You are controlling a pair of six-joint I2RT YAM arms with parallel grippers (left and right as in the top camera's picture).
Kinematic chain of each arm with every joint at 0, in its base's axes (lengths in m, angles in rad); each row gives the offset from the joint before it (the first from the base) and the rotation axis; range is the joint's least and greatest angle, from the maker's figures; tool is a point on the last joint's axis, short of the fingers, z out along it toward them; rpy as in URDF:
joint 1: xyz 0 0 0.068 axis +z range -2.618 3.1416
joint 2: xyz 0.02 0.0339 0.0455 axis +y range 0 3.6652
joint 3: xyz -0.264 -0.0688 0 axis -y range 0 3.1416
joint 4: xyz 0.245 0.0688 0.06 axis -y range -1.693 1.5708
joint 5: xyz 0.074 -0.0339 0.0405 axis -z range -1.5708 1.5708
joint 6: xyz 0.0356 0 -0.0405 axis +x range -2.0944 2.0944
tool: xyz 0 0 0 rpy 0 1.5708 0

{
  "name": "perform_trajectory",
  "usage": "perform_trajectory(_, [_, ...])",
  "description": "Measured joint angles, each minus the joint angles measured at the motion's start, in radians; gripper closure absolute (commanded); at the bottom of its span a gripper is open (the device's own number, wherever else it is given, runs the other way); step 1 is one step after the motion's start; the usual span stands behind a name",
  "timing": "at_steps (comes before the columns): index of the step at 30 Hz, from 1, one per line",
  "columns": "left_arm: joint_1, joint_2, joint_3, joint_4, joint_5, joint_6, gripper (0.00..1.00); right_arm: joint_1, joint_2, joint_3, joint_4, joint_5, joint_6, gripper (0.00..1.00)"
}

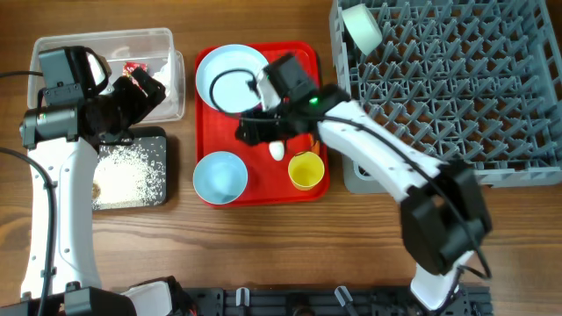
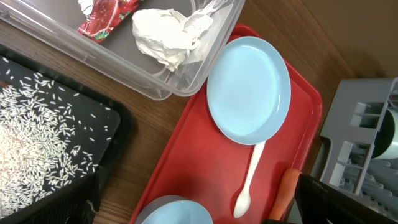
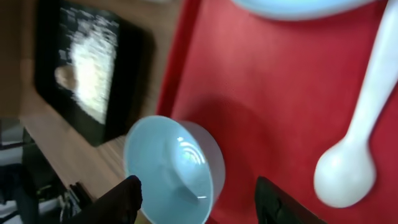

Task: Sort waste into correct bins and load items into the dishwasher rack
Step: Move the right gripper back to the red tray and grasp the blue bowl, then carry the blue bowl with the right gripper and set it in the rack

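Wrapper (image 2: 102,15) and tissue (image 2: 168,34) in clear tub (image 2: 166,93); rice (image 2: 37,143) in black tray (image 2: 119,124)

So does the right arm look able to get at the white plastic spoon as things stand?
Probably yes. The right gripper hovers open above the red tray, with the white plastic spoon lying bare just beside it. The blue plate, yellow cup and orange carrot alongside crowd the spoon a little.

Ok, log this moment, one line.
left gripper open | right gripper open over red tray by spoon | wrapper, tissue in tub | rice in black tray | plate, carrot on red tray
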Motion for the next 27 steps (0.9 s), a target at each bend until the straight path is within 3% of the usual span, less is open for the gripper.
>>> perform_trajectory(4, [0.000, 0.000, 0.000, 0.000, 0.000, 0.000, 0.00, 0.025, 0.075, -0.002, 0.000, -0.003, 0.050, 0.43])
perform_trajectory(13, [0.000, 0.000, 0.000, 0.000, 0.000, 0.000, 0.00, 0.060, 0.145, -0.003, 0.001, -0.033, 0.087, 0.64])
perform_trajectory(20, [0.000, 0.000, 0.000, 0.000, 0.000, 0.000, 0.00, 0.085, 0.145, -0.003, 0.000, -0.018, 0.105, 0.96])
perform_trajectory(27, [0.000, 0.000, 0.000, 0.000, 0.000, 0.000, 0.00, 0.096, 0.145, -0.003, 0.009, -0.003, 0.127, 0.96])
